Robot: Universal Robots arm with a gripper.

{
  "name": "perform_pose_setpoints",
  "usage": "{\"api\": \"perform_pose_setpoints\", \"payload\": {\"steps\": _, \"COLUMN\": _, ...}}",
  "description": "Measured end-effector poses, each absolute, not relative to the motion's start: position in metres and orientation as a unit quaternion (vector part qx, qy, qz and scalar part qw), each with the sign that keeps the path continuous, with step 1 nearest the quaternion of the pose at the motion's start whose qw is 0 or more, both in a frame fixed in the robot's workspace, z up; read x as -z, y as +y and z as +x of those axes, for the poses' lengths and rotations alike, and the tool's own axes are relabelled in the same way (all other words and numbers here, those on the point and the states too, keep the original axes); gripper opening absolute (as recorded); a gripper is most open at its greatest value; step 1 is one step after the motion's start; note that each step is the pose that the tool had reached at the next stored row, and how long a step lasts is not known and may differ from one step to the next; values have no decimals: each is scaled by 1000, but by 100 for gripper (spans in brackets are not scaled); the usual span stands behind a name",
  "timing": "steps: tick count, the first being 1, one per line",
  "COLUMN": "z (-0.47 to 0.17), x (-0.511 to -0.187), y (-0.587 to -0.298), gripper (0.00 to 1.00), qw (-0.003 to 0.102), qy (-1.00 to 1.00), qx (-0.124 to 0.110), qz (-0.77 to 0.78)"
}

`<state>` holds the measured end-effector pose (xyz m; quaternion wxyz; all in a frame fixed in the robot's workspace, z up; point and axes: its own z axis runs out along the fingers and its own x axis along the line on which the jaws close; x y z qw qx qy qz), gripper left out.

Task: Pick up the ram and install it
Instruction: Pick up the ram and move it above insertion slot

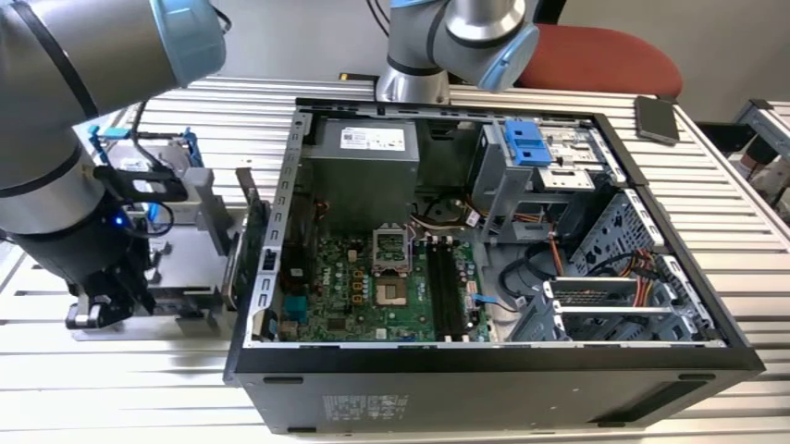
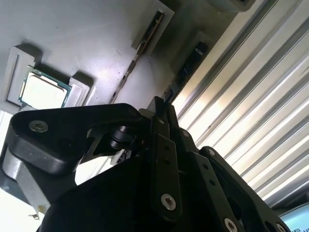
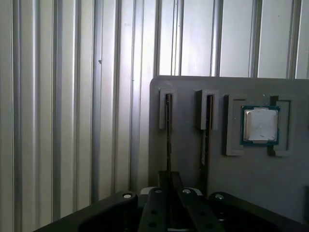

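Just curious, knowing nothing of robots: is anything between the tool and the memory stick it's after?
Nothing visible does. In the first wrist view the tool lines up with the ram, standing on edge in the gray holder; the second stick and processor sit apart.

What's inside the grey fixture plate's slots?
A thin dark ram stick stands edge-on in one slot, a second ram stick in the next; a silver square processor chip lies in a recess. The black gripper covers one end of the first.

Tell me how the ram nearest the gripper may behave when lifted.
Probably light and fairly stiff: the ram is a thin, narrow board. It stands on edge in a holder slot, so unsupported it would likely tip. Possibly fragile.
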<state>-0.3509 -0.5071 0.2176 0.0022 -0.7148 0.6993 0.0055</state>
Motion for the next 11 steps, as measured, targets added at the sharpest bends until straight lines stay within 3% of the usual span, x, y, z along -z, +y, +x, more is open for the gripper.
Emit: {"api": "perform_pose_setpoints", "payload": {"steps": 11, "z": -351, "x": -250, "y": -507, "gripper": 0, "qw": 2, "qy": 699, "qx": -5, "qz": -715}}
